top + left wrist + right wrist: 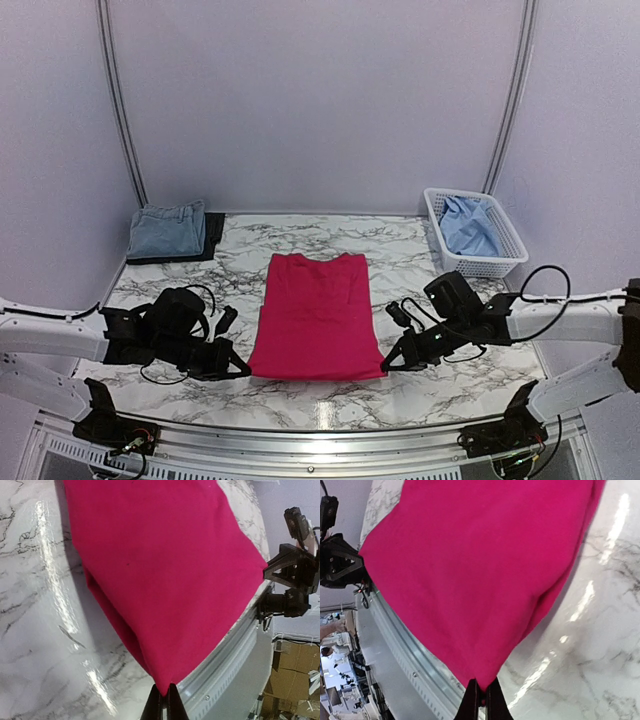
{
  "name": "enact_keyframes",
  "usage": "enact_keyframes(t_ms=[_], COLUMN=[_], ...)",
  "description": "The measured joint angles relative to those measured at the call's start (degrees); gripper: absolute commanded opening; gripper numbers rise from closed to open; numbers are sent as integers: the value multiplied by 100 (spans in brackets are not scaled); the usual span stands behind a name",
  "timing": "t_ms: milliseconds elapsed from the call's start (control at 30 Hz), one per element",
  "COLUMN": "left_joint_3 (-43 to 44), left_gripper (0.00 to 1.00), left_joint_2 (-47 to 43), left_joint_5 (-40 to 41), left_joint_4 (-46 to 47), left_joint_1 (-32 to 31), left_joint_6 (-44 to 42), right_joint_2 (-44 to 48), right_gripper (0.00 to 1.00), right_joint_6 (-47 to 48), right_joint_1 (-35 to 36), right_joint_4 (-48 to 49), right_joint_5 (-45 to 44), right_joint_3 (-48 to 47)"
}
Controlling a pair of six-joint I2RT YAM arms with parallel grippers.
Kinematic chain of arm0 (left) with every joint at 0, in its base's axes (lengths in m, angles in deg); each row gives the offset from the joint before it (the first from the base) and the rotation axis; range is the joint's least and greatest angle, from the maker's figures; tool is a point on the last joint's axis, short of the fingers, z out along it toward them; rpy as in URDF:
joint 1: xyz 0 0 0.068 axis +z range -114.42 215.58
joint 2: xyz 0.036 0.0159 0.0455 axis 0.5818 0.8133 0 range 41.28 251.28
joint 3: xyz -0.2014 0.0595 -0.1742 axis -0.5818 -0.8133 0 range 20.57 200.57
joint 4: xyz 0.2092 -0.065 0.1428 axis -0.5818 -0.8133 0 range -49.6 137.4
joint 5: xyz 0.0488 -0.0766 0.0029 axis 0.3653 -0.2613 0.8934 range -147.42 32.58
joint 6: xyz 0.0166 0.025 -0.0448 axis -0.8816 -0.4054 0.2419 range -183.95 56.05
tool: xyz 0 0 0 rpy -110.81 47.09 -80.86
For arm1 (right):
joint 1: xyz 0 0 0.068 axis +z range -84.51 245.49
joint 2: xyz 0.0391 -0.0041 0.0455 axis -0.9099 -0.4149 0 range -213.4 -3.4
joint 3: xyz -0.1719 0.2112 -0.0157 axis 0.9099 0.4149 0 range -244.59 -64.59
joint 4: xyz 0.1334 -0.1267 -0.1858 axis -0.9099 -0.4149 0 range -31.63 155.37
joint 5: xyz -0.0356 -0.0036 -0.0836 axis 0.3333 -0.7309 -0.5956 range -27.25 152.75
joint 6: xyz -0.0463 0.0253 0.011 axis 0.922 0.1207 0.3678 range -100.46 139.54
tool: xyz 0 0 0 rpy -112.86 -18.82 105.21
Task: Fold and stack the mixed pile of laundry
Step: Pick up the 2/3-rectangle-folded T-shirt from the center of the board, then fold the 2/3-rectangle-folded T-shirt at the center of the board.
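Pink-red cotton fills the middle of the scene: a pink-red T-shirt (pixel 318 315) lies at the centre of the marble bench (pixel 400 245) with its near end lifted by both tools, folded into a long panel that runs from 12 o'clock to 6 o'clock, neckline at the far end and hem toward the arms. The left tool (pixel 164 695) sits at the shirt's 7 o'clock corner with its two fingers pressed together on the fabric, pinching the tip of that corner just beside the metal rail (pixel 235 645) at the bench's near edge. The right tool (pixel 481 692) mirrors it at the 5 o'clock corner, its fingers likewise clamped on a point of the hem. Each wrist view shows the cloth rising a little to the pinched corner, with a soft fold along the side edge. At 10 o'clock on the bench a faded denim piece (pixel 167 230) rests folded on top of a dark garment (pixel 213 235) whose edge shows beneath and to its right. At 2 o'clock stands a white slatted basket (pixel 505 262) with a light blue shirt (pixel 467 228) crumpled inside it, well apart from the T-shirt.
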Motion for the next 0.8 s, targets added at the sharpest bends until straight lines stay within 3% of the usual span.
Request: enact_keyframes(t_ms=[167,333,600,800], left_joint_3=[170,1342,3228,4546], left_gripper=[0,0,0,0], left_joint_2=[-881,-417,1488,3370], left_joint_5=[216,518,667,793], left_joint_4=[-619,-1403,-1775,-1847], left_joint_1=[-199,-59,1329,1585], left_joint_6=[323,83,-883,-1539], right_joint_2=[695,227,-1613,-3508], right_gripper=[0,0,0,0], right_joint_6=[-638,-542,459,1069], right_joint_1=[330,177,-1139,-1449], right_joint_4=[-170,-734,-1084,-1091], right_joint_5=[-111,-358,-404,-367], right_joint_3=[-61,-1019,-3154,-4419])
